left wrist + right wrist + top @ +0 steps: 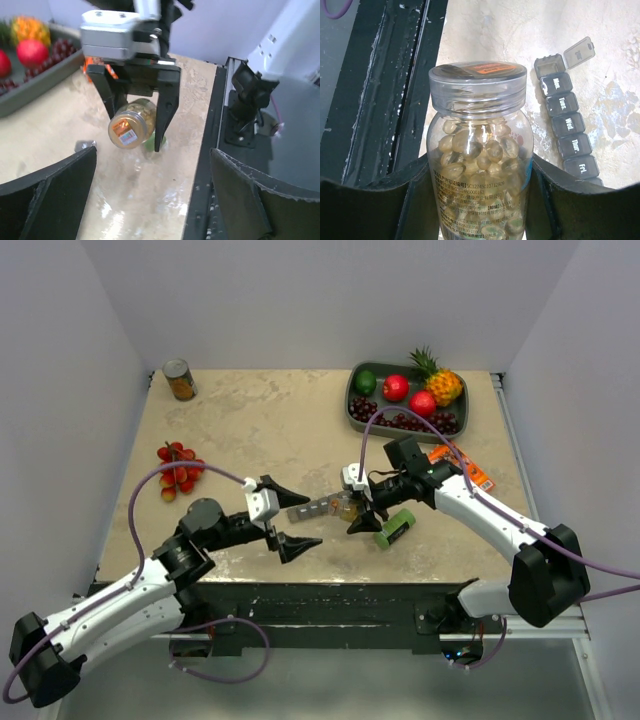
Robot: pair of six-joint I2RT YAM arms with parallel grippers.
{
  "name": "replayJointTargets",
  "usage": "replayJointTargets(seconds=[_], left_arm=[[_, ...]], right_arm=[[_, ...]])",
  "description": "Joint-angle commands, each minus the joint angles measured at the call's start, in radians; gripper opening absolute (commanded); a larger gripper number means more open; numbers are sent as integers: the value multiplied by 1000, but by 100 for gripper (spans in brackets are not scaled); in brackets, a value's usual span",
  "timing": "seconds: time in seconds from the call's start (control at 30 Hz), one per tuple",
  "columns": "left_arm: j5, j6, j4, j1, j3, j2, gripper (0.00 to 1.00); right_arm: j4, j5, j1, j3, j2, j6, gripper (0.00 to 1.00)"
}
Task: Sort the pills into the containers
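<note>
Clear plastic bottle [480,165], its cap topped with an orange sticker, sits clamped between the right gripper's [360,510] black fingers; its fine print is unreadable. Glossy amber pills [472,145] fill it. Beside it on the mottled beige table [520,30] lies the grey containers strip [567,125], lids printed Mon., Tues., Wed., Thur., Fri., one end lid flipped open. Nearby the left gripper [305,518] gapes wide, holding nothing.

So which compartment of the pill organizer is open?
The end compartment next to the Mon. compartment: its lid is flipped back, while Mon. through Fri. have theirs shut.
</note>
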Motion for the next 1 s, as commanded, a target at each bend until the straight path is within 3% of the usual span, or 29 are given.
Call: replayJointTargets(seconds=[0.0,0.17,0.33,0.53,0.73,0.83,0.9,0.93,0.97], left_arm=[[119,258,344,-1,-119,-23,100],[188,366,246,-4,1,154,98],[193,370,312,-4,29,257,94],[177,344,326,-7,58,323,82],[185,323,332,-10,69,369,65],[174,321,317,-11,72,386,52],[171,317,315,-11,72,387,35],[165,304,314,-11,73,387,23],[161,298,302,-11,81,386,0]], right_arm=[[3,-51,3,-3,-24,-36,0],[-3,-60,3,-6,-25,-53,0],[-8,-62,3,-6,-27,-57,0],[-6,-65,2,-7,-25,-60,0],[-8,-66,3,-7,-25,-62,0],[-8,-66,3,-7,-25,-60,0],[-9,-66,5,-7,-24,-60,0],[-9,-65,3,-7,-24,-62,0],[-8,-63,3,-7,-24,-60,0]])
